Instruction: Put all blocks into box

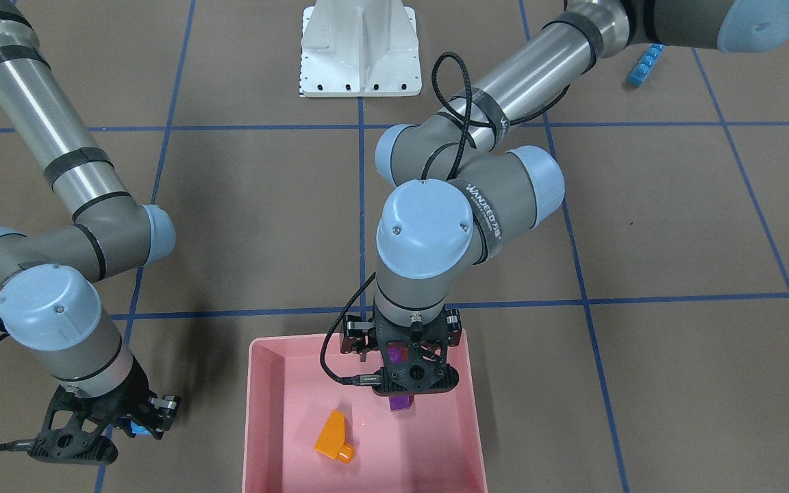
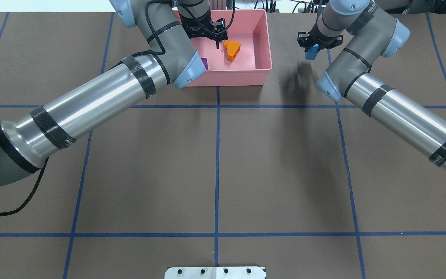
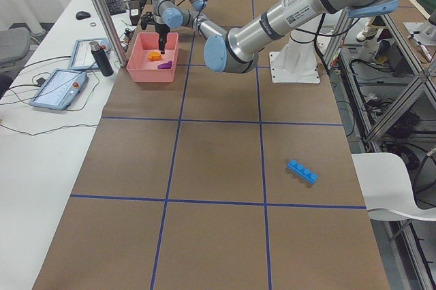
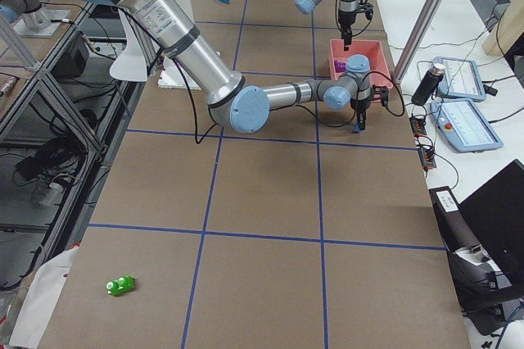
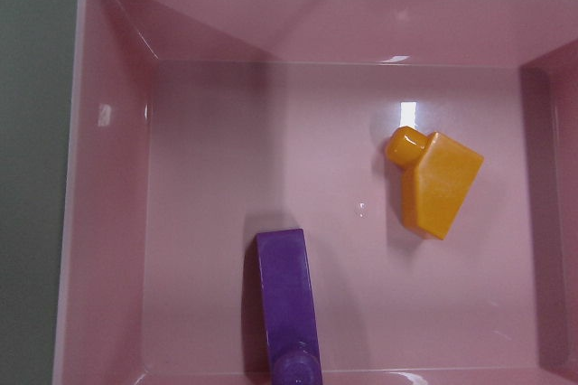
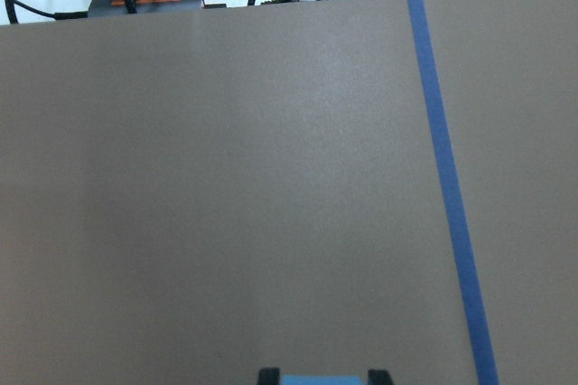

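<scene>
The pink box (image 1: pixel 262 438) holds an orange sloped block (image 1: pixel 334 436) and a purple elongated block (image 1: pixel 401 402), both lying on its floor, as the left wrist view shows (image 5: pixel 433 182) (image 5: pixel 287 304). My left gripper (image 1: pixel 400 361) hangs over the box above the purple block, open and empty; its fingers do not show in the wrist view. My right gripper (image 2: pixel 311 49) is shut on the small blue block (image 2: pixel 311 53), just above the table to the right of the box (image 2: pixel 265 42). The long blue block (image 3: pixel 302 171) and the green block (image 4: pixel 121 285) lie far off on the table.
The white metal base (image 1: pixel 360 48) stands at the robot's edge of the table. Blue tape lines cross the brown table. A side table beyond the box carries a dark bottle (image 3: pixel 102 58) and tablets (image 3: pixel 58 88).
</scene>
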Robot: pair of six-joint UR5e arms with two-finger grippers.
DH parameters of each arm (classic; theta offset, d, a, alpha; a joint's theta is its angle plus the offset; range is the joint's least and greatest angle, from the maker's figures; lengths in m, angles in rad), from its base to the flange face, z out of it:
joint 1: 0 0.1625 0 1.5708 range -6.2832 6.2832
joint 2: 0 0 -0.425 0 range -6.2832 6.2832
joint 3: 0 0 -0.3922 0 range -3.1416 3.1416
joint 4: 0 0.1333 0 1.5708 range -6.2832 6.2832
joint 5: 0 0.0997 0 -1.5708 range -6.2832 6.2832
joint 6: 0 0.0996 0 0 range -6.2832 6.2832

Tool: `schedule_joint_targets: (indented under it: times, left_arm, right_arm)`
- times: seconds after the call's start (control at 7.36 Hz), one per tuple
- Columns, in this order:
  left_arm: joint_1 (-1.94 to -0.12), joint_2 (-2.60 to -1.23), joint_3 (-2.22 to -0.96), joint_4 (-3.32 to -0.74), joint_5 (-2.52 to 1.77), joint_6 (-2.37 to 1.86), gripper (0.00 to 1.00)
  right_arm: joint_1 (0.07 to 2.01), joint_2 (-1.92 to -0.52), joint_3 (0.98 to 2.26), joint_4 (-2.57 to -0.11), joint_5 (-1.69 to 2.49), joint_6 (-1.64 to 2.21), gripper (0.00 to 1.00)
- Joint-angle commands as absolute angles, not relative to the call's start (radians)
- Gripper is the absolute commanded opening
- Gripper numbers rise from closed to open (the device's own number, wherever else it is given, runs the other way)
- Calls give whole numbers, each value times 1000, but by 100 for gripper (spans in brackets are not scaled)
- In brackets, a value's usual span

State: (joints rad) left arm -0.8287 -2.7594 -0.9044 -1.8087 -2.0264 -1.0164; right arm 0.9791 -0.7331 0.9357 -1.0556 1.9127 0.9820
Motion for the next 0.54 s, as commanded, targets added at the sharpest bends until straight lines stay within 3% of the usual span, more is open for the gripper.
schedule_joint_targets:
  times: [0.0, 0.41]
  left_arm:
    - [-836, -2670, -1025, -1821, -2032, -1005, 100]
    - [-891, -2446, -1224, -1815, -2069, -757, 100]
  right_arm:
    - [1070, -590, 954, -1220, 2004, 986, 0]
    - [976, -445, 931, -1305, 1923, 1075, 0]
